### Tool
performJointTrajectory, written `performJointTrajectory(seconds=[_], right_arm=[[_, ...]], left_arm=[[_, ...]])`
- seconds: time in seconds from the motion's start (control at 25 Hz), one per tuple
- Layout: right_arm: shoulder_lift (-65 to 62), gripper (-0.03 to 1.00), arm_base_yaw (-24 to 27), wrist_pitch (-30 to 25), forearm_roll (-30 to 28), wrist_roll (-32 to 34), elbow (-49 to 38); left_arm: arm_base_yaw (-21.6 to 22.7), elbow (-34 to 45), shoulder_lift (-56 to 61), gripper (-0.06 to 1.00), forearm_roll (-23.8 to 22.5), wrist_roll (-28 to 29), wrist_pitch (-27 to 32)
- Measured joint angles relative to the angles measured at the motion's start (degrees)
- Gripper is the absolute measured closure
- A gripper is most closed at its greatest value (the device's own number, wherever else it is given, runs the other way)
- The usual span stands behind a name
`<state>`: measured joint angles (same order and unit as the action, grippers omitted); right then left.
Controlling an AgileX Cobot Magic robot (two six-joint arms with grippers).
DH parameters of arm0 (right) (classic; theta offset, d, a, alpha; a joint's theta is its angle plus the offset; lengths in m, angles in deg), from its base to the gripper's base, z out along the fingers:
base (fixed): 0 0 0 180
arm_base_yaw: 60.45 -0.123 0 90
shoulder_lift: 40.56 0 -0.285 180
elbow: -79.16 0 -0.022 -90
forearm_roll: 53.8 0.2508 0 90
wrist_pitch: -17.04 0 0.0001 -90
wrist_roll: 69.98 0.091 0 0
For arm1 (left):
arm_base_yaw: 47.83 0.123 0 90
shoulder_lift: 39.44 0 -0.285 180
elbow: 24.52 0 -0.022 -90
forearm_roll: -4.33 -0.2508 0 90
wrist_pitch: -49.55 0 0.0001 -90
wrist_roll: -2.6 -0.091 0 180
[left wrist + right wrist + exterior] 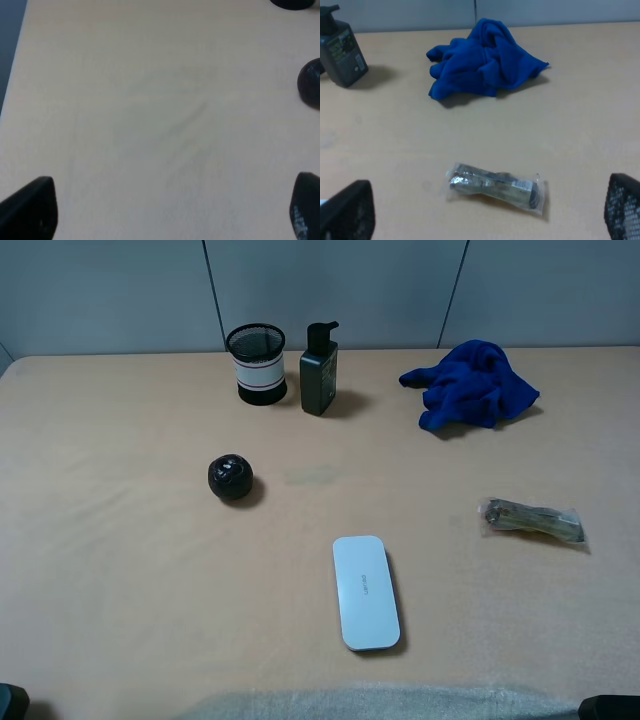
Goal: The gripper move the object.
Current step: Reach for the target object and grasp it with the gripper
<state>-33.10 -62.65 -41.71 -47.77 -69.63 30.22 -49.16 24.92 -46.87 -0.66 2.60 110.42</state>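
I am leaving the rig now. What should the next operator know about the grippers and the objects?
Left gripper: open, empty, over bare table; black ball close by.
Right gripper: open, empty, facing the plastic packet; blue cloth beyond it.
White case lies front centre; mesh cup and pump bottle stand at the back.
Done: nothing is gripped. Left: pick the object, grasp it, move it.
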Motion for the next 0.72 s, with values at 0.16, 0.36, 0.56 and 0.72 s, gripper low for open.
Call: performJointTrajectory(seconds=[0.16,0.36,0.56,0.72], right_arm=[[0.0,0.27,0.0,0.0,0.0,0.0,0.0],[0.0,0.27,0.0,0.0,0.0,0.0,0.0],[0.0,0.27,0.0,0.06,-0.05,0.0,0.0],[0.17,0.27,0.0,0.68,-0.1,0.0,0.0]], left_arm=[[0.0,0.0,0.0,0.01,0.0,0.0,0.0],[0.0,0.0,0.0,0.01,0.0,0.0,0.0],[0.0,0.0,0.0,0.01,0.0,0.0,0.0],[0.0,0.0,0.0,0.01,0.0,0.0,0.0]])
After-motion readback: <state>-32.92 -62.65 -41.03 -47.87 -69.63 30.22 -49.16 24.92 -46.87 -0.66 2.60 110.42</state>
